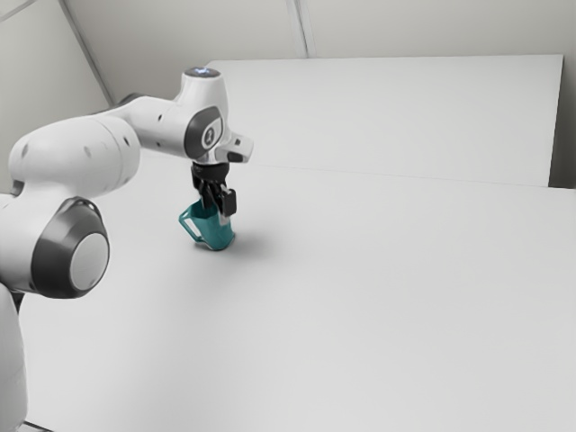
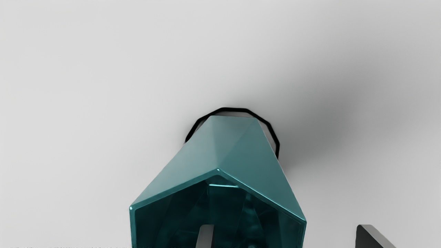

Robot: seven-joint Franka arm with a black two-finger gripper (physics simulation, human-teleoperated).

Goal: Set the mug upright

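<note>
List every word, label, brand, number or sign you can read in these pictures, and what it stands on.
No words, brands or numbers can be read.
Arm: a mark on its round joint cap, too small to read.
Mug: no lettering on the sides that show.

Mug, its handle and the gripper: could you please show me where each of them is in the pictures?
Mug [image 2: 237,148]: wrist view; on its outer side wall.
Handle [image 1: 188,229]: exterior view; on its outer bar.
Gripper [image 2: 285,229]: wrist view; midway between its fingertips.
</note>
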